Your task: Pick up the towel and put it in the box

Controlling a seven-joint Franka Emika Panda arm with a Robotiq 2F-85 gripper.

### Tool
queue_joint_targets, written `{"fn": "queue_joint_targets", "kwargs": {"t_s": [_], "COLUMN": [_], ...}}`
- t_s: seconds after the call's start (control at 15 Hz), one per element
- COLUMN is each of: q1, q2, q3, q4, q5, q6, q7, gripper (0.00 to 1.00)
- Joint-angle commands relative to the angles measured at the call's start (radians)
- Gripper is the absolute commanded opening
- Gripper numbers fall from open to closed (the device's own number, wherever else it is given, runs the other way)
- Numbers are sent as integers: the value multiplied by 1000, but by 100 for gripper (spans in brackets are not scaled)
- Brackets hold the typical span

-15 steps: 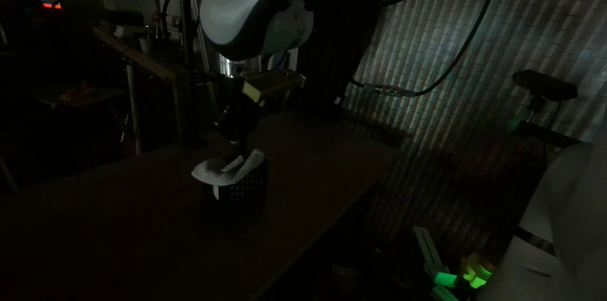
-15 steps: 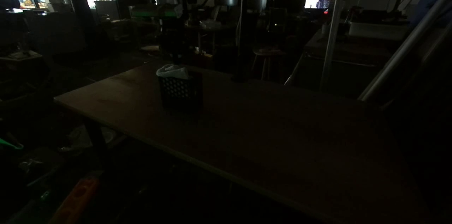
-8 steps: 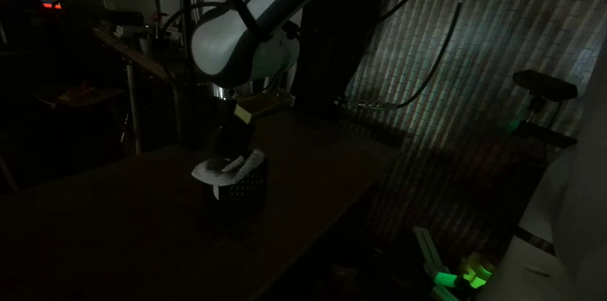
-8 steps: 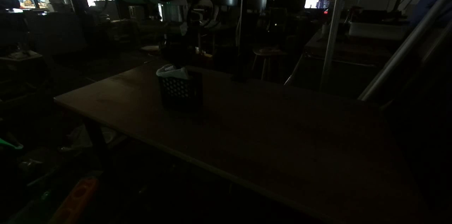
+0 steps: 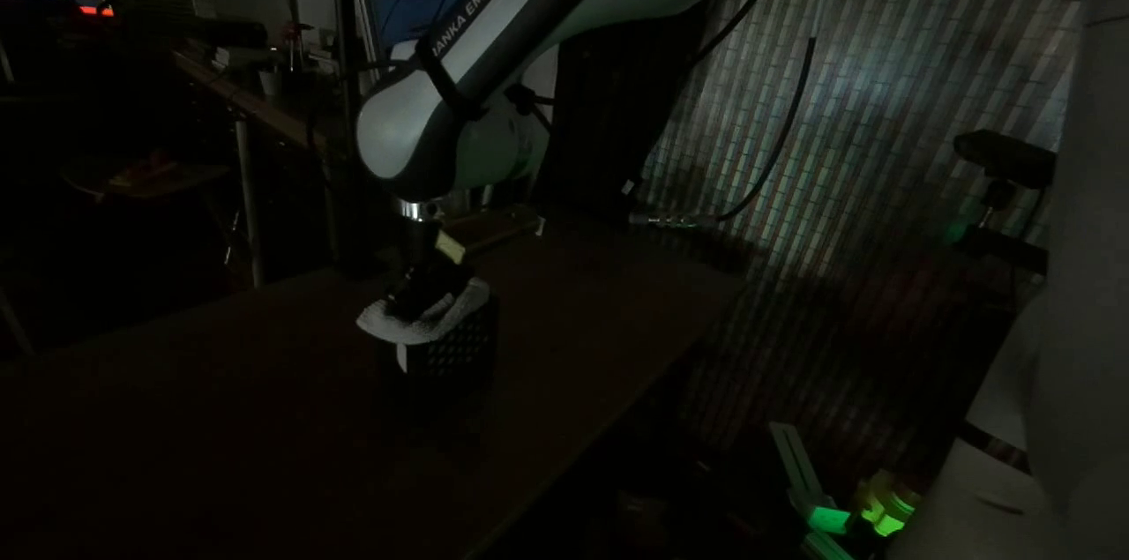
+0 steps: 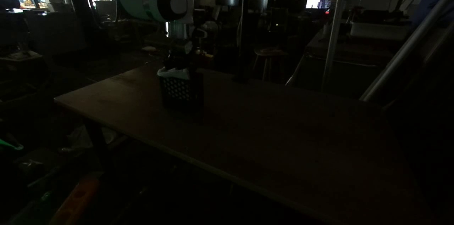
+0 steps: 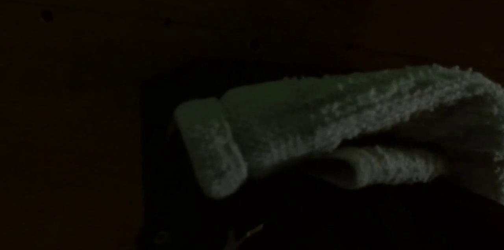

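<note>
While the towel (image 5: 423,331) lies folded in the mouth of the perforated black box (image 5: 454,353), part of it rising above the rim, your hand (image 5: 419,300) is down at its folds with the jaws drawn together; the tips are hidden, so you cannot tell whether they pinch any cloth. The box stands on the surface (image 6: 269,125), which in an exterior view runs on well past it toward the right. At the far edge you have an upright dark post (image 6: 244,23), and beyond that edge a stool (image 6: 264,54).
</note>
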Motion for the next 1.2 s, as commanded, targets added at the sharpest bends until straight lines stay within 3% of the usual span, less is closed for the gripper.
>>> {"fn": "queue_joint_targets", "kwargs": {"t_s": [0.0, 0.73, 1.13], "q1": [-15, -27, -2], "q2": [34, 29, -44], "q3": [7, 21, 1], "q4": [17, -35, -34], "q5": [59, 168, 90], "q6": [31, 76, 29], "q7": [-46, -85, -53], "gripper": [10, 12, 12]}}
